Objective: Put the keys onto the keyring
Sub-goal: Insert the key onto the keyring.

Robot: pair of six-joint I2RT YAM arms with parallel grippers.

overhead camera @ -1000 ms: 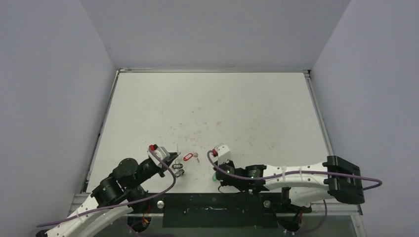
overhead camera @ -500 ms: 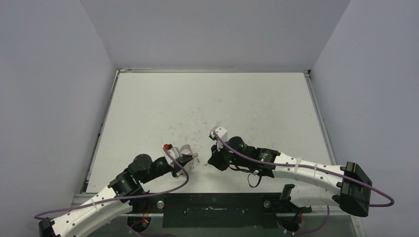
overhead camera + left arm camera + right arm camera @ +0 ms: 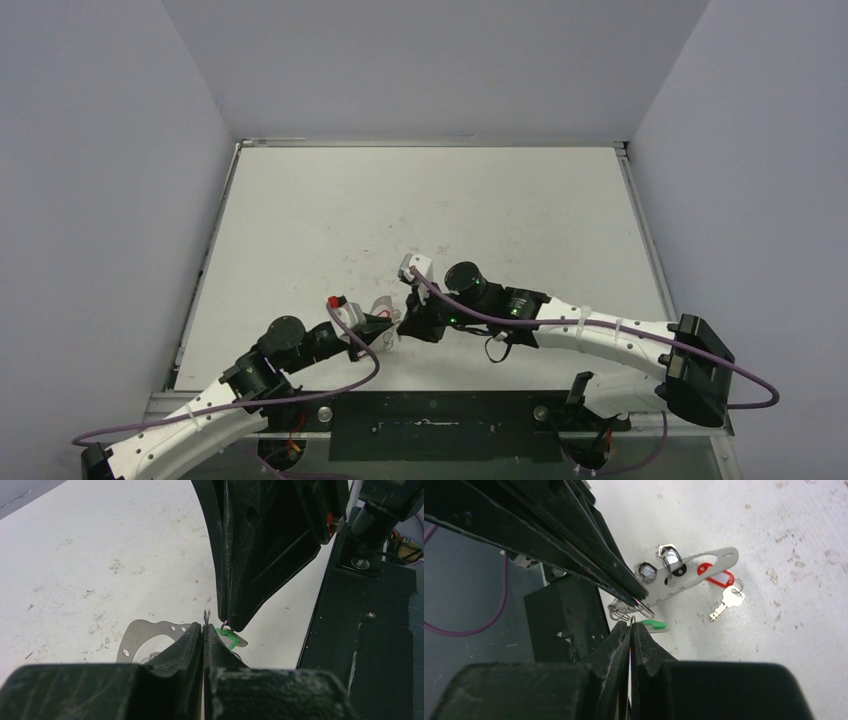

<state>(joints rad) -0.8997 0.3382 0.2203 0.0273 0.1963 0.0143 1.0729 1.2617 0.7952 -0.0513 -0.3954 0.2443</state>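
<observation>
Right gripper [image 3: 630, 626] swung left, meeting left gripper [image 3: 204, 631]. Both jaws shut: left on small ring [image 3: 206, 615], right on green key [image 3: 651, 625].

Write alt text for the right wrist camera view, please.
The right gripper, jaws shut on the green-tagged key by its ring, nearly meets the shut left gripper tip to tip above the white table. Beyond lie the grey keyring and the red-tagged key.
</observation>
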